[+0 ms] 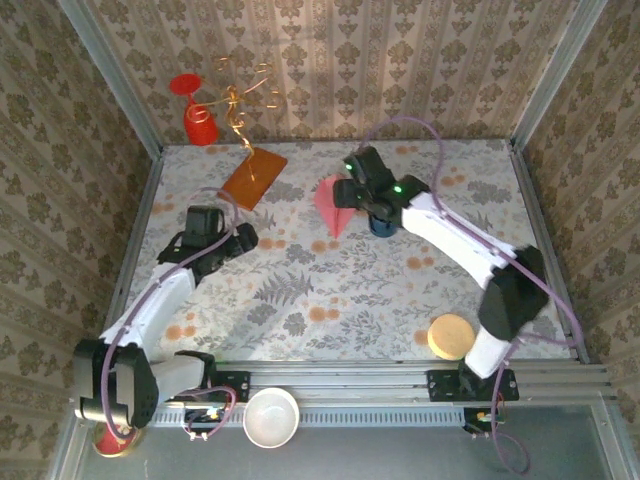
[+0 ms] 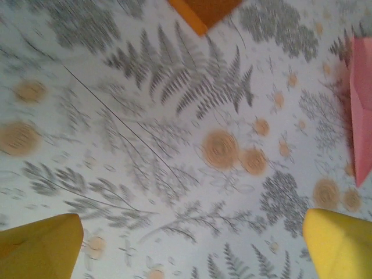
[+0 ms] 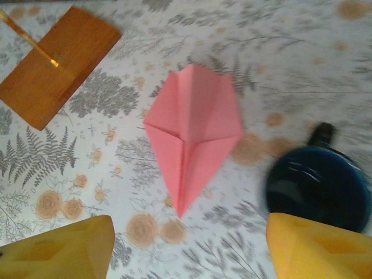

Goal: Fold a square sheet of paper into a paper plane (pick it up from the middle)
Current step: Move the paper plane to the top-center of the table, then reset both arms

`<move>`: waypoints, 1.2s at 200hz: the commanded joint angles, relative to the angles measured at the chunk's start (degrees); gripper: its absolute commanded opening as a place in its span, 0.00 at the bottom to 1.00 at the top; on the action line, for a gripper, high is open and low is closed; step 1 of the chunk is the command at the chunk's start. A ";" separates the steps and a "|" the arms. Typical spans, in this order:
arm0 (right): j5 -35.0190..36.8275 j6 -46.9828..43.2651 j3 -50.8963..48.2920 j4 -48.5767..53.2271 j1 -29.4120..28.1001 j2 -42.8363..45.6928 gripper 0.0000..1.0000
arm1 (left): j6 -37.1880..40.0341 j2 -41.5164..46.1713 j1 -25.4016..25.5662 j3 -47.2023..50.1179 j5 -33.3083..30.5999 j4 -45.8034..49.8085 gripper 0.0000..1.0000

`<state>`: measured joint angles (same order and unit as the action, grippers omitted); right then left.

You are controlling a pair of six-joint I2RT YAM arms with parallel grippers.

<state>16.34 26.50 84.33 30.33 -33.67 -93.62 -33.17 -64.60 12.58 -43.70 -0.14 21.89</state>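
R gripper (image 3: 189, 250), spread w/ nothing between, sits at frame bottom, just below the tip of the pink-red folded paper sheet (image 3: 192, 139), a pointed kite shape flat on the table mid-frame. Lower right: dark blue round cup (image 3: 317, 186); upper left: orange-brown rectangular board (image 3: 55, 70). L gripper (image 2: 192, 232) also spread wide, sheet at its frame's right edge.

I see the folded sheet of paper (image 3: 192, 136) lying flat on the table (image 1: 330, 300), toward the back middle. The board (image 1: 253, 177) lies to its left, not touching; a cup (image 3: 317, 186) stands just right of it. A round disc (image 1: 450, 336) sits near the table's front right edge.
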 commanded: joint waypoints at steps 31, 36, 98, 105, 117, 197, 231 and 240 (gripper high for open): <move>23.08 -3.82 -28.38 -10.68 4.53 23.84 1.00 | 10.70 8.82 -4.94 7.84 -18.50 -9.82 1.00; 23.52 -3.80 -30.99 -11.68 5.79 26.28 1.00 | 11.35 9.47 -5.65 9.19 -19.22 -11.61 1.00; 25.76 -11.52 -58.77 -38.33 19.77 38.33 1.00 | 19.76 7.50 -11.92 19.58 -17.52 -32.92 1.00; 25.64 -11.73 -60.25 -41.12 20.69 37.66 1.00 | 20.87 6.16 -11.97 20.68 -17.44 -36.37 1.00; 25.15 -13.10 -61.57 -44.41 21.60 35.83 1.00 | 23.40 3.37 -12.05 22.24 -16.06 -42.14 1.00; 14.35 -20.80 -63.41 -62.80 25.68 23.21 1.00 | 30.70 -10.91 -13.75 24.69 -1.37 -66.07 1.00; 8.10 -22.31 -62.65 -68.65 28.42 19.17 1.00 | 33.02 -13.16 -14.12 24.29 1.42 -68.51 1.00; 6.60 -22.84 -62.16 -69.93 28.87 17.90 1.00 | 33.34 -14.71 -14.08 24.53 1.46 -70.63 1.00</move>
<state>28.10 6.11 21.47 -32.05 -6.02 -73.19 -2.83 -76.93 -1.04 -18.98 -2.31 -41.50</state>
